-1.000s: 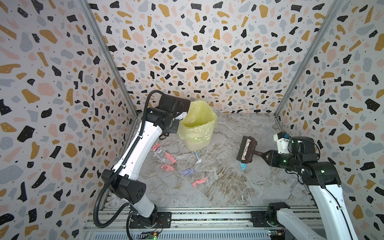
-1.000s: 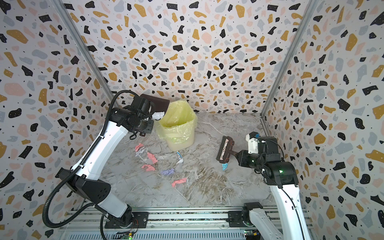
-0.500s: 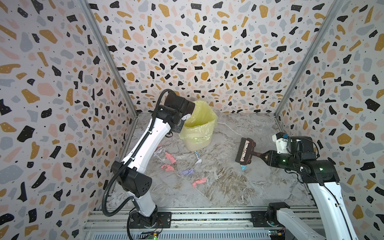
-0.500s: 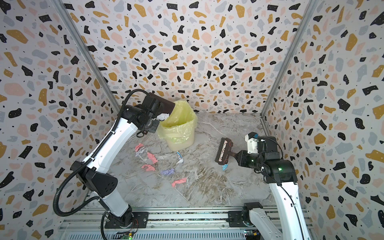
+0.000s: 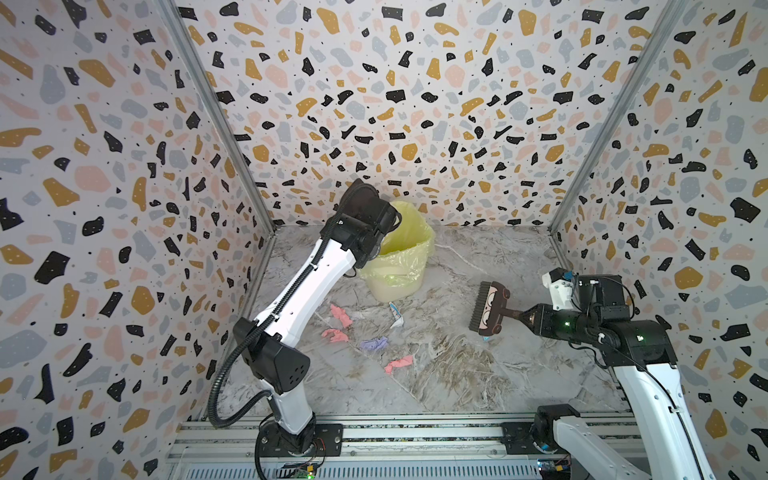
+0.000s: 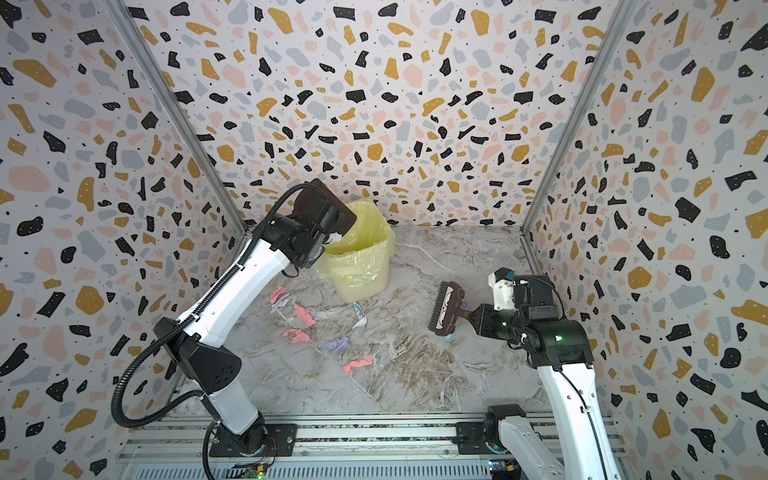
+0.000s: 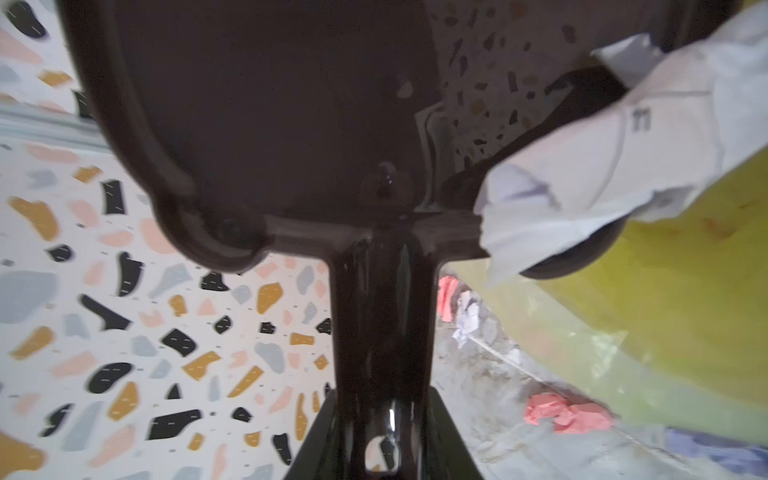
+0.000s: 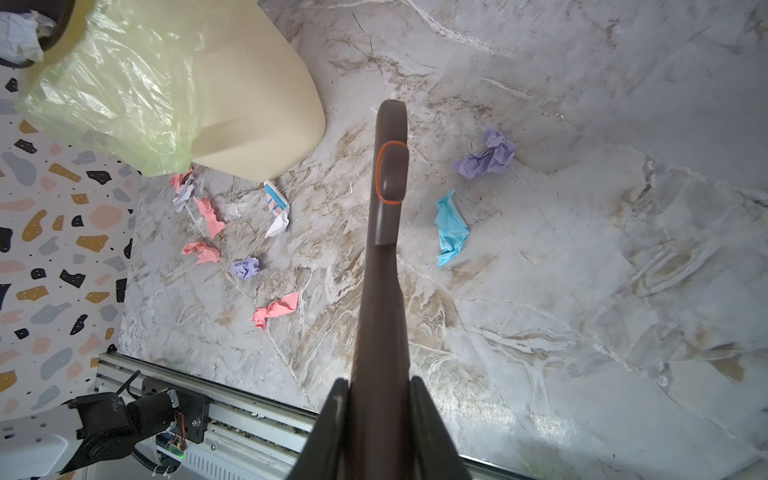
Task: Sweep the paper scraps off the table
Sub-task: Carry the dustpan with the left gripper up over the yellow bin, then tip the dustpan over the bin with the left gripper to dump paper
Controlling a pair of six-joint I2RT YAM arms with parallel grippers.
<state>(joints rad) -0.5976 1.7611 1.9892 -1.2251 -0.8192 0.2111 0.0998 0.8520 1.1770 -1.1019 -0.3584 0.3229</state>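
With my left pincer [image 7: 380,440] clamped on the dustpan [image 7: 270,124] and my right pincer [image 8: 380,415] on the brush [image 8: 388,174], paper scraps [image 8: 276,309] lie on the surface [image 8: 582,311]; only the right wrist view shows the light blue scrap [image 8: 452,226] whole.

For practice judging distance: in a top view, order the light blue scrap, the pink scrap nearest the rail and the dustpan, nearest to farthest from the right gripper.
1. light blue scrap: by the brush in the right gripper.
2. pink scrap: front middle.
3. dustpan: back left, at the bin.
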